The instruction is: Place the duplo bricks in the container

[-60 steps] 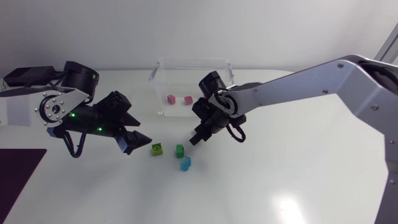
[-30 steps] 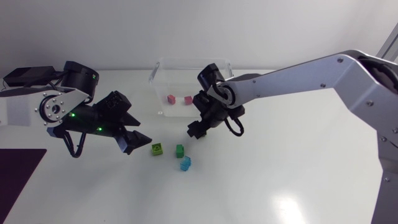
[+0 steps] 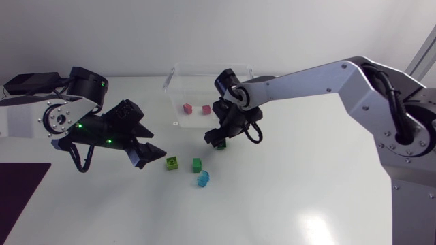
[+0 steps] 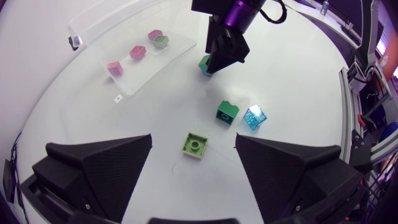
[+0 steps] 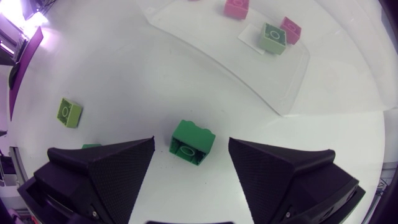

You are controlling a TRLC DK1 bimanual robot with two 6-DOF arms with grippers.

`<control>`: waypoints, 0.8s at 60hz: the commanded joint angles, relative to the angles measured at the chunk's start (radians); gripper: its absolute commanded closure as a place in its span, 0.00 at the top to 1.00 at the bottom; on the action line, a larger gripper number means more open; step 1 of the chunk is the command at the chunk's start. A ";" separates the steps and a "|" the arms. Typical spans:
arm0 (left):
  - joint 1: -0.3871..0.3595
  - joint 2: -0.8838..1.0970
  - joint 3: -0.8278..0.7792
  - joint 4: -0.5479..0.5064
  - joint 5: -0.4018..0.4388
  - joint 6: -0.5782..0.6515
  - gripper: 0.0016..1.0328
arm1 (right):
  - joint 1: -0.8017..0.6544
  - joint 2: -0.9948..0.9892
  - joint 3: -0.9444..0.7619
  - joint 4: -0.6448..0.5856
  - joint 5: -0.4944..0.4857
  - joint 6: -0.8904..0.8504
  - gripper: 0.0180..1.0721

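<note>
White table [image 3: 306, 197]; clear container [image 3: 208, 68] holds pink bricks [image 3: 187, 107] and a pale green brick [image 5: 273, 37].
Right gripper [image 3: 214, 138] gapes around a green brick [image 5: 192, 143] beside the container; left gripper [image 4: 193, 135] gapes, empty.

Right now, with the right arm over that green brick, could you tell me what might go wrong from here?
The green brick lies turned at an angle between the right gripper's open fingers, touching neither; closing may twist or push it away instead of gripping it. The clear container's near wall stands just beyond the brick, so a low carry might clip it.
</note>
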 commanded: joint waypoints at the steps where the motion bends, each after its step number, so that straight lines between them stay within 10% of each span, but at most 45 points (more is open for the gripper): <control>1: 0.009 0.004 -0.031 -0.007 0.019 0.030 0.91 | 0.000 0.049 0.045 -0.037 -0.001 0.038 0.80; 15: 0.020 0.005 -0.042 -0.007 0.022 0.043 0.91 | -0.003 0.093 0.100 -0.074 -0.003 0.057 0.60; 24: 0.020 0.005 -0.050 -0.007 0.022 0.046 0.91 | -0.010 0.107 0.100 -0.077 -0.003 0.061 0.26; 48: 0.020 0.068 -0.061 -0.009 0.028 0.157 0.91 | -0.025 -0.083 -0.045 -0.054 -0.006 0.043 0.26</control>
